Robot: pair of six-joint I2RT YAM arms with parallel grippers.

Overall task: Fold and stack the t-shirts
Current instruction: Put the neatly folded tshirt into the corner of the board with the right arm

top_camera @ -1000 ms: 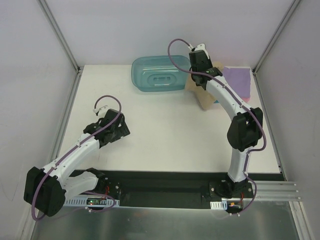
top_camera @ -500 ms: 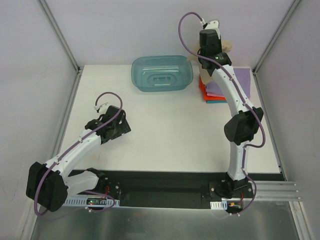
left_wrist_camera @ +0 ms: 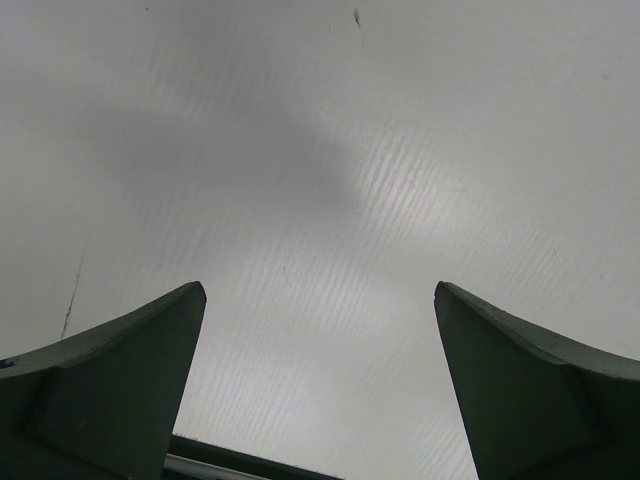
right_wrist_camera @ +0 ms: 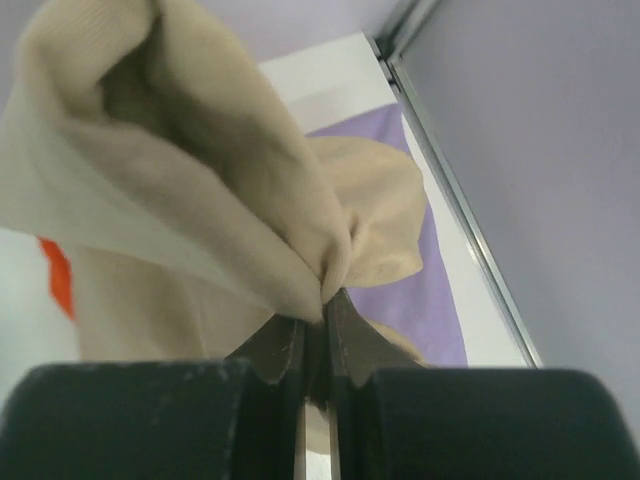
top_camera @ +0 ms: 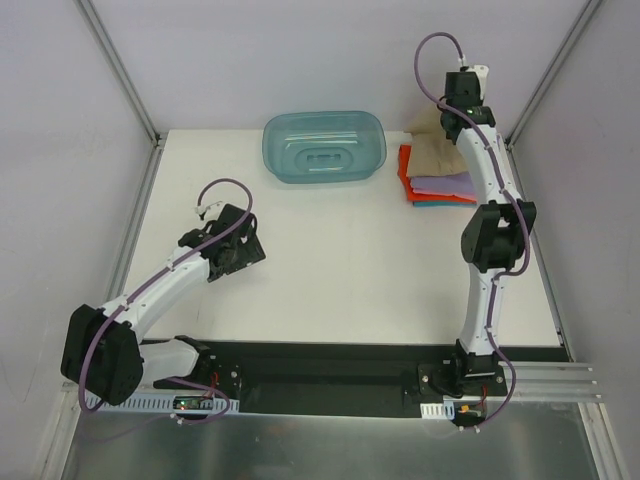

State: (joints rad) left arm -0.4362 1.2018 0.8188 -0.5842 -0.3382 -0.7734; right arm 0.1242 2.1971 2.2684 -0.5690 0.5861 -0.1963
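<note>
A stack of folded t-shirts lies at the far right of the table: lilac (top_camera: 445, 184) on top, orange-red (top_camera: 404, 165) and teal (top_camera: 432, 203) edges showing beneath. My right gripper (top_camera: 450, 118) is raised over the stack's far end, shut on a fold of the tan-beige t-shirt (top_camera: 437, 150), which drapes down onto the stack. In the right wrist view the gripper (right_wrist_camera: 324, 300) pinches the tan cloth (right_wrist_camera: 200, 190) above the lilac shirt (right_wrist_camera: 430, 290). My left gripper (top_camera: 250, 250) is open and empty, low over the table at the left; its fingers (left_wrist_camera: 120, 370) frame bare table.
A translucent teal plastic tub (top_camera: 324, 147) stands at the back centre, just left of the shirt stack. Grey enclosure walls and metal rails (top_camera: 120, 70) close in the table on three sides. A black base strip (top_camera: 320, 375) runs along the near edge.
My right gripper has carried the tan-beige shirt to the right, from beside the tub to over the stack's far end. My left gripper has shifted slightly rightward.
</note>
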